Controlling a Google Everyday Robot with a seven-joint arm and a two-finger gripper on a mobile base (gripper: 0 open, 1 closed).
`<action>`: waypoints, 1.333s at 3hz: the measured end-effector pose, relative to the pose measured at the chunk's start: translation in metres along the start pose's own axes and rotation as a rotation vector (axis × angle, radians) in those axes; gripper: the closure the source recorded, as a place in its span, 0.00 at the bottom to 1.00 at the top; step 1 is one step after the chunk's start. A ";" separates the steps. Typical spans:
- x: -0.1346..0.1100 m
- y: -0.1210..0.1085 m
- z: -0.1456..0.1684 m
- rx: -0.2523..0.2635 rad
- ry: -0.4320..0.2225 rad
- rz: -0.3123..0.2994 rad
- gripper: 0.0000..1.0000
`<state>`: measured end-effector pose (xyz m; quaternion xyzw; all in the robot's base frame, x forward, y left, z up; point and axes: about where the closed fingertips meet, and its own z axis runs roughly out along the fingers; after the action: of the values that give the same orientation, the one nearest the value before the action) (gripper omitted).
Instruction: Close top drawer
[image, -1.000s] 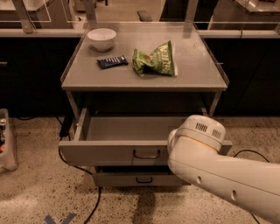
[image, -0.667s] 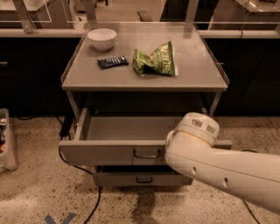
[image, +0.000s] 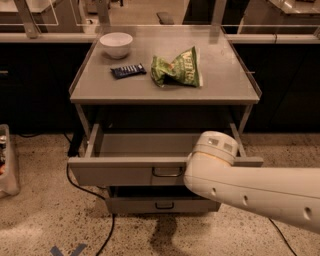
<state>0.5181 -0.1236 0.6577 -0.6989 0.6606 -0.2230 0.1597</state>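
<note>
The top drawer (image: 125, 172) is a wide, shallow grey metal drawer, pulled well out from under the cabinet top. Its inside looks empty. A small dark wire handle (image: 167, 173) sits at the middle of its front panel. My white arm (image: 250, 185) comes in from the right and its rounded end lies over the right part of the drawer front. The gripper itself is hidden behind the arm, somewhere at the drawer's right front.
The grey cabinet top (image: 220, 80) holds a white bowl (image: 116, 44), a dark snack bar (image: 128, 70) and a green chip bag (image: 176, 68). A narrower lower drawer (image: 160, 204) sits slightly out below. A black cable (image: 85, 190) runs along the speckled floor at left.
The white arm has slid a little to the left along the drawer front. The drawer has moved in a little.
</note>
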 end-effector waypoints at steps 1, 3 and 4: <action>-0.008 -0.002 0.038 0.003 0.052 -0.033 1.00; -0.056 0.028 0.084 0.030 0.161 -0.228 1.00; -0.043 0.008 0.081 0.114 0.245 -0.211 1.00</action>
<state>0.5525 -0.0875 0.5804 -0.7217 0.5843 -0.3591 0.0932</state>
